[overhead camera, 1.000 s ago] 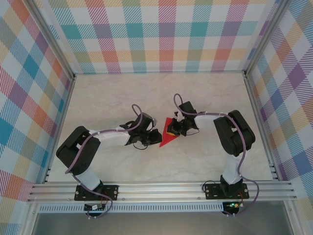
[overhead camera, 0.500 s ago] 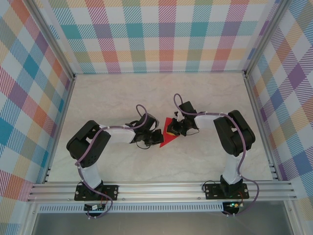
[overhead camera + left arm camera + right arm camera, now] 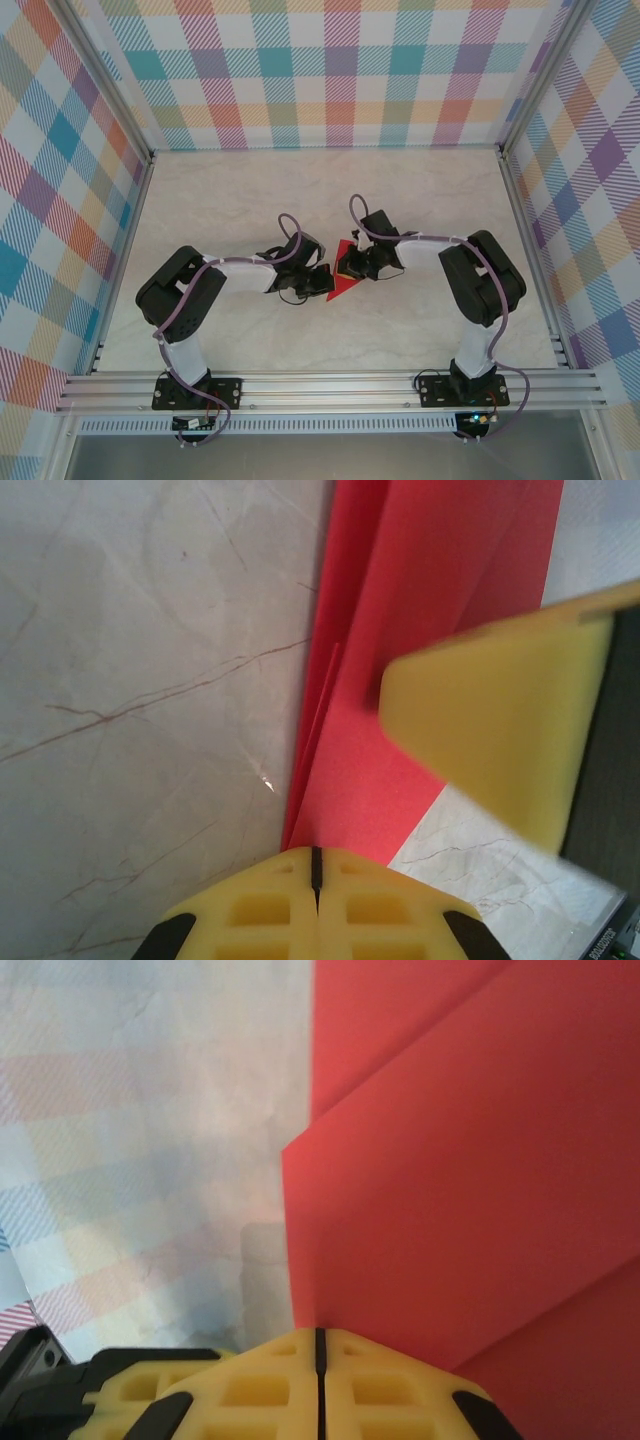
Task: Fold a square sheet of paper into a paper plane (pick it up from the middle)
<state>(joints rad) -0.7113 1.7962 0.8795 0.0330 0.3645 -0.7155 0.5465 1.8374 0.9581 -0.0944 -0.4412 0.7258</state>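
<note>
The red paper (image 3: 338, 286), folded into a pointed wedge with several layers, sits mid-table between my two grippers. My left gripper (image 3: 321, 281) meets its lower left edge. In the left wrist view the left gripper (image 3: 316, 856) is shut, and the folded paper (image 3: 420, 630) runs out from its tips over the marble top. My right gripper (image 3: 349, 267) is at the paper's upper right part. In the right wrist view the right gripper (image 3: 320, 1336) is shut over the paper (image 3: 470, 1160), whose creased flaps rise from the tips. One yellow finger (image 3: 500, 730) of the right gripper rests over the paper.
The marble table top (image 3: 250, 200) is bounded by plaid walls and aluminium rails (image 3: 330, 385) along the near edge. Both arm bases stand at the bottom, with cables looping over the wrists.
The left arm's elbow swung inward and its gripper closed fully at the paper's edge. The right gripper shifted slightly left over the paper.
</note>
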